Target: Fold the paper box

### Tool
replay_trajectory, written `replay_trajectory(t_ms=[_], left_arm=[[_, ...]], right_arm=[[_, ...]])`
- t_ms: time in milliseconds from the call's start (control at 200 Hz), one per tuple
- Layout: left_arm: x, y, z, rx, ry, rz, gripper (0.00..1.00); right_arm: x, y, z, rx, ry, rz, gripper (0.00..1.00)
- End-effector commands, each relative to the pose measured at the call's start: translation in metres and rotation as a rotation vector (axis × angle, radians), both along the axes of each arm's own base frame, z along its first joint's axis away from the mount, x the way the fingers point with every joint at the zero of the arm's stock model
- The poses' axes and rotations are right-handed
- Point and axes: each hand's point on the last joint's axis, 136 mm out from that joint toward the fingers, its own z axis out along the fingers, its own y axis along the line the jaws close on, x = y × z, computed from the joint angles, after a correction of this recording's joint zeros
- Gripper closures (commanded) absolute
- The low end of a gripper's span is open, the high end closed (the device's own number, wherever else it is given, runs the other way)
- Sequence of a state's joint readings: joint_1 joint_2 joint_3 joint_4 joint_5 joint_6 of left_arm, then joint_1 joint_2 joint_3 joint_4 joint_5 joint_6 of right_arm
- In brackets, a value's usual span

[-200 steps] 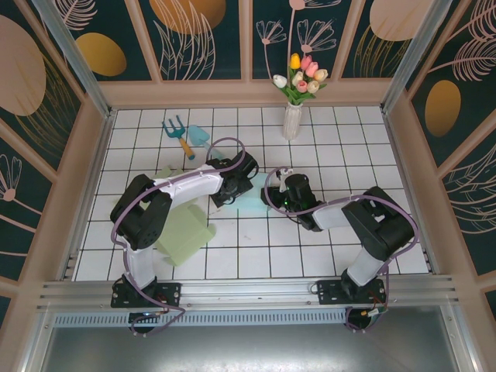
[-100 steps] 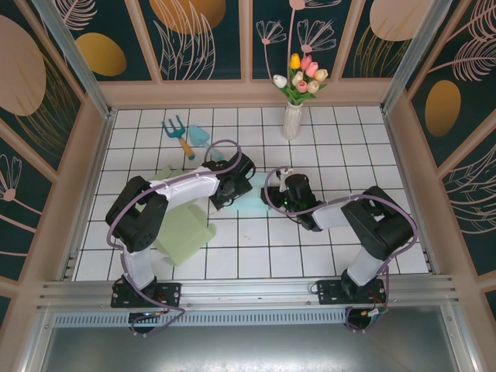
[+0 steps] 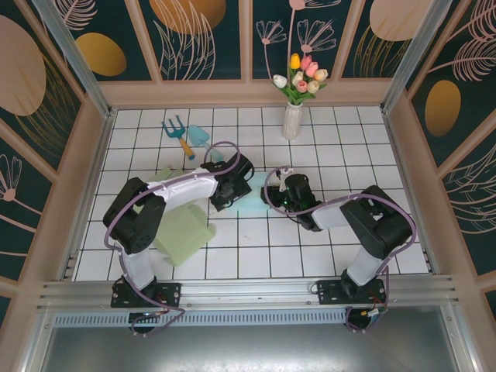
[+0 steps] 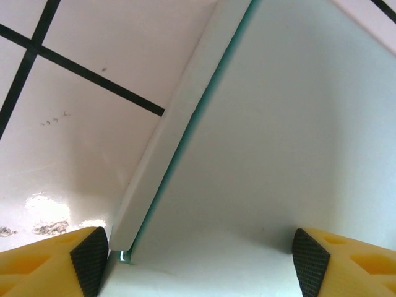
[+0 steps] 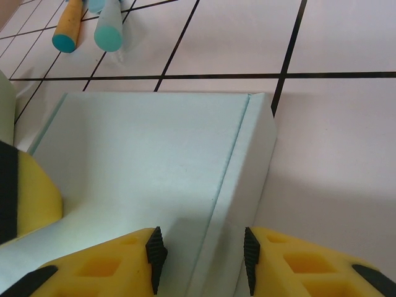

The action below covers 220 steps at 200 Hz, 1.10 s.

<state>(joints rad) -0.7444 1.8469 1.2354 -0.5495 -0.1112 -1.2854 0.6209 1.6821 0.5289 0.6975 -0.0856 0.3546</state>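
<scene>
On the white tiled table (image 3: 256,252), the pale mint paper box (image 3: 253,204) lies mid-table between both arms. The left gripper (image 4: 199,260) spreads wide over its panel. The right gripper (image 5: 201,255) straddles the folded right edge (pinching or not, I cannot tell).

**Pale mint box (image 3: 253,204), partly folded, near the middle of the white tiled tabletop (image 3: 256,252).**
It is smooth, plain paper with its broad panel lying flat. A narrow side flap (image 5: 238,179) bends away from the panel along a straight crease. At another side a thin edge strip (image 4: 176,133) runs beside the panel, with a darker teal line at the fold.
</scene>
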Motion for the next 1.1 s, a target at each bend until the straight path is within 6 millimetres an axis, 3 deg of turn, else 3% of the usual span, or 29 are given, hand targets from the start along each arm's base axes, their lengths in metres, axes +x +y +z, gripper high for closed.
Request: replay_trajectory(t_ms=[0,255,550,841,1096], left_arm=[[-0.001,-0.014,0.008,-0.076,-0.017,-0.013,0.21],[-0.003,-0.009,-0.009,-0.032,0.005,-0.019,0.21],[-0.006,0.016,-0.022,0.081,0.002,0.008,0.20],[-0.013,0.022,-0.034,0.093,0.019,0.010,0.20],[-0.013,0.023,-0.029,0.085,0.006,0.014,0.20]], right_arm=[[-0.025,-0.012,-0.046,-0.093,0.147,0.017,0.57],[-0.025,-0.013,-0.042,-0.099,0.142,0.016,0.57],[-0.025,-0.011,-0.036,-0.102,0.129,0.030,0.56],[-0.024,-0.008,-0.011,-0.064,0.094,0.042,0.56],[-0.043,-0.007,0.029,0.058,0.055,0.021,0.56]])
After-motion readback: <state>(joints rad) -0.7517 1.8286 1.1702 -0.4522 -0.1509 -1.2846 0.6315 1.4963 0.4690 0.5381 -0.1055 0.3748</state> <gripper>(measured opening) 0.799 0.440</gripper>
